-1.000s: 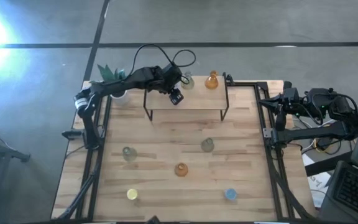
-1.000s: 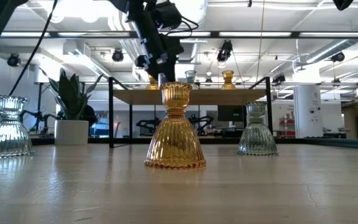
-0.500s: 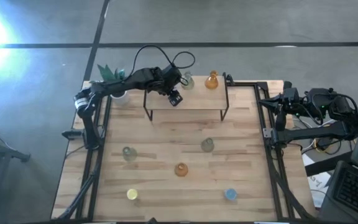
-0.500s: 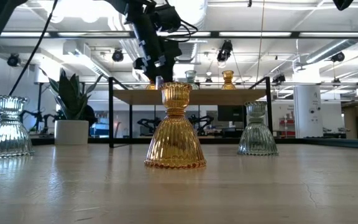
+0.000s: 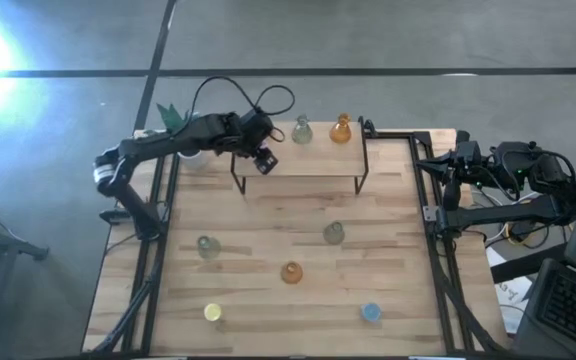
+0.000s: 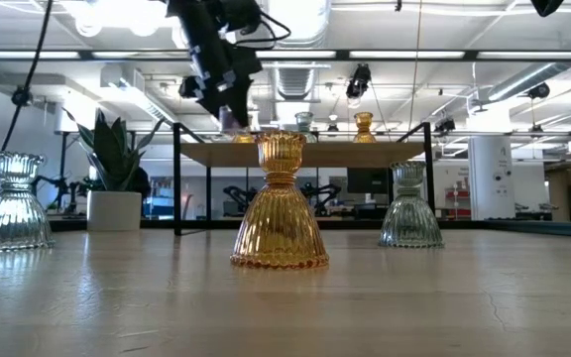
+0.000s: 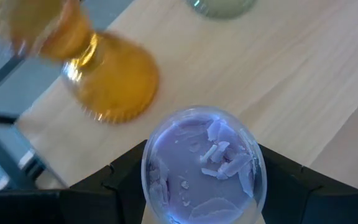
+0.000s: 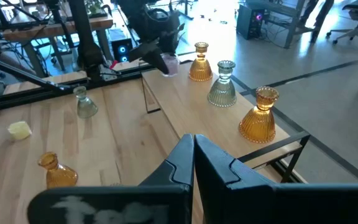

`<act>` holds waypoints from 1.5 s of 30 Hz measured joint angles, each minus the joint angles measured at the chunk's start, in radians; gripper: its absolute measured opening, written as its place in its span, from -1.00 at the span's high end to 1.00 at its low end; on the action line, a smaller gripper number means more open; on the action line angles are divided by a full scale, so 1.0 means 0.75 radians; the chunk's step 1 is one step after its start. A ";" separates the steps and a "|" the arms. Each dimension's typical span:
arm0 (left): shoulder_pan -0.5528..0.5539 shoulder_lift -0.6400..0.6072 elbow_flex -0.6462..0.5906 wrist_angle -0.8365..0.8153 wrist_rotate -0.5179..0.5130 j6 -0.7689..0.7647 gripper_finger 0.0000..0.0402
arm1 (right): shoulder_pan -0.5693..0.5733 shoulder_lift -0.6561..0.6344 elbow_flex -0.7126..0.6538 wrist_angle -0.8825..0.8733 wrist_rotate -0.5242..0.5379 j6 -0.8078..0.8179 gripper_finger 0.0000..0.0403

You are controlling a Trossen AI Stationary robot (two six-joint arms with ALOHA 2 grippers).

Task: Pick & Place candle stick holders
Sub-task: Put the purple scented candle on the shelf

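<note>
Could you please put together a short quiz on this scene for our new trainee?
1. True or false: the left gripper holds a purple holder above the raised shelf.
2. Where does the blue holder stand? A: on the raised shelf. B: on the table top. C: in the right gripper.
3. Fill the gap: the right gripper, parked at the table's right edge, is ____ (open or shut).

Key: 1 true; 2 B; 3 shut.
</note>
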 joint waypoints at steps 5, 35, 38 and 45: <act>0.013 -0.127 -0.183 0.122 -0.006 -0.065 -0.18 | 0.000 0.000 0.001 0.000 0.000 0.000 0.96; 0.122 -0.206 -0.334 0.325 0.087 -0.003 -0.18 | 0.000 0.000 0.001 0.000 0.000 0.000 0.96; 0.119 -0.203 -0.334 0.437 0.182 0.034 -0.18 | 0.000 0.000 0.000 0.000 0.000 0.000 0.96; 0.105 -0.108 -0.232 0.386 0.209 0.119 -0.18 | 0.000 0.001 0.001 0.000 0.000 0.000 0.96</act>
